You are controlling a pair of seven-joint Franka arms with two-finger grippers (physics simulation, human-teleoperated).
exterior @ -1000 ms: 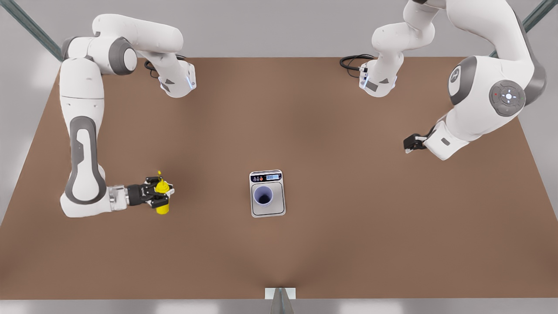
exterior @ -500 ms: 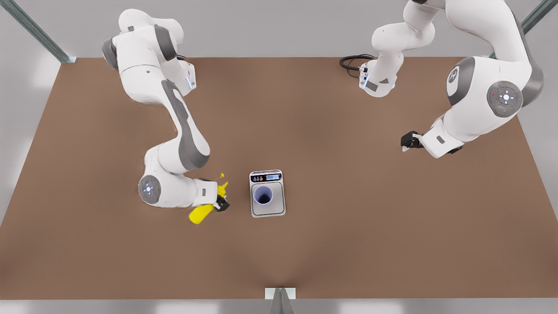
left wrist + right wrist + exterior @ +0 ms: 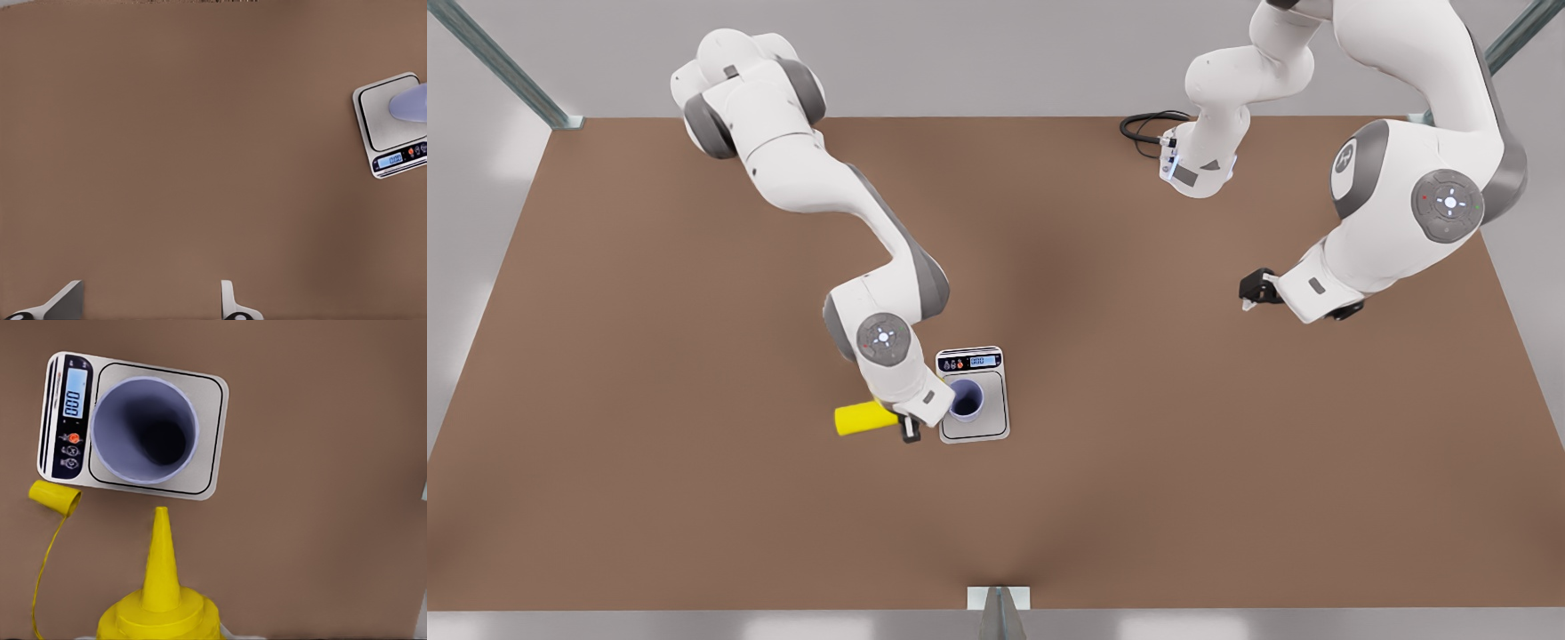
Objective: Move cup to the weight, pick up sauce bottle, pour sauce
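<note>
The lavender-blue cup (image 3: 966,398) stands upright on the silver weight (image 3: 996,420) at mid-table. In the right wrist view the cup (image 3: 143,430) and the weight (image 3: 212,453) lie just beyond the nozzle of the yellow sauce bottle (image 3: 160,600), whose loose cap (image 3: 55,498) dangles on a thin strap. My right gripper (image 3: 908,428) is shut on the sauce bottle (image 3: 864,418), which lies tipped on its side just left of the weight in the front view. My left gripper (image 3: 1252,291) hovers open far to the front view's right. Its fingertips (image 3: 230,303) frame bare table, with the weight (image 3: 383,120) and the cup (image 3: 410,103) far off.
A black cable (image 3: 1143,124) coils at the table's back edge by the base of the arm on the front view's right. A small metal bracket (image 3: 998,600) sits at the middle of the front edge. Brown tabletop (image 3: 1183,462) spreads around the weight.
My right arm swung from the front view's left to beside the weight. The sauce bottle went from upright to lying sideways, nozzle toward the cup. The left gripper shifted only slightly.
</note>
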